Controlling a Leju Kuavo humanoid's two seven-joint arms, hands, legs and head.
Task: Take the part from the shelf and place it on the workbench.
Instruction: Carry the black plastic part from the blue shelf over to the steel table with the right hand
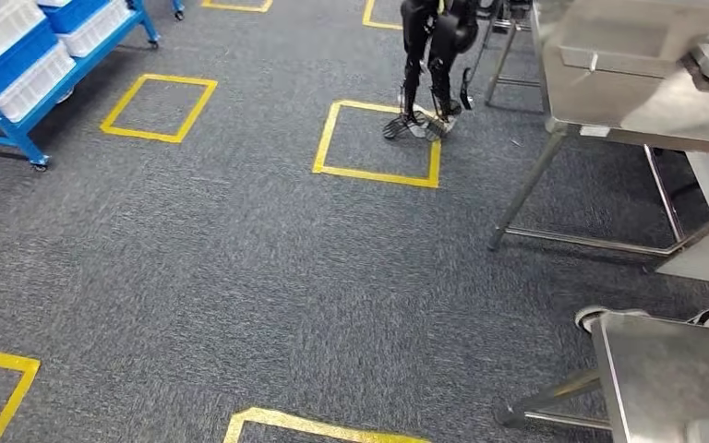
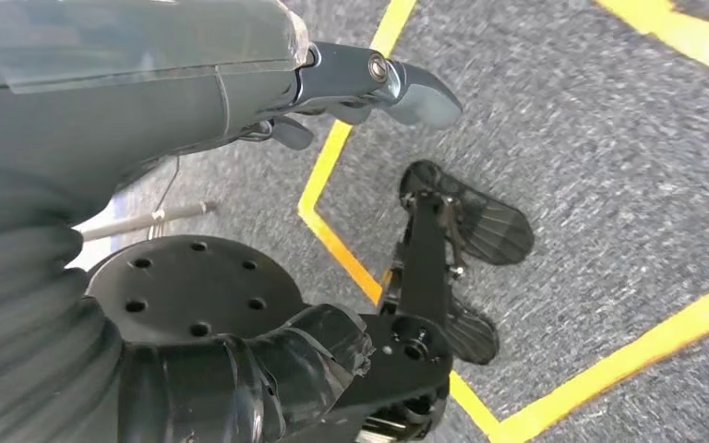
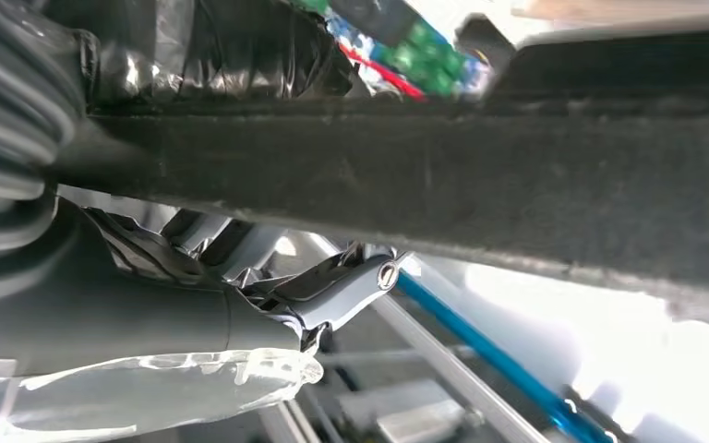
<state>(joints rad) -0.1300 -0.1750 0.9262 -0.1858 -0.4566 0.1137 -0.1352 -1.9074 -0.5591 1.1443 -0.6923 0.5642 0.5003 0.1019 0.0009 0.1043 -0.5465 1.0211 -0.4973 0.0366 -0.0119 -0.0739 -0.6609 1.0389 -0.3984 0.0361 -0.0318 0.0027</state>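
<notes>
While the left hand (image 2: 194,83) hangs over the grey floor (image 2: 609,138), its fingers (image 2: 415,88) sit loosely apart with nothing between them, a yellow tape line (image 2: 332,157) running just beneath. Over to the right hand (image 3: 194,323): the thumb (image 3: 351,286) pokes out, and a dark flat slab (image 3: 425,175) lies right alongside it. The other fingers are curled below it, but I cannot tell whether they grip it, nor whether that slab is the part.

From the head view, the blue shelf (image 1: 18,120) stands well away from both sets of fingers. White bins (image 1: 32,78) are slotted into its tiers, and what they hold cannot be made out from this angle. Across the floor stands a steel surface (image 1: 609,101) carrying a grey tray (image 1: 609,41); its contents are too unclear to call. A second steel surface (image 1: 674,388) sits much closer on the right-hand side. Another robot's black legs (image 1: 429,65) stand on a taped square between shelf and surface.
</notes>
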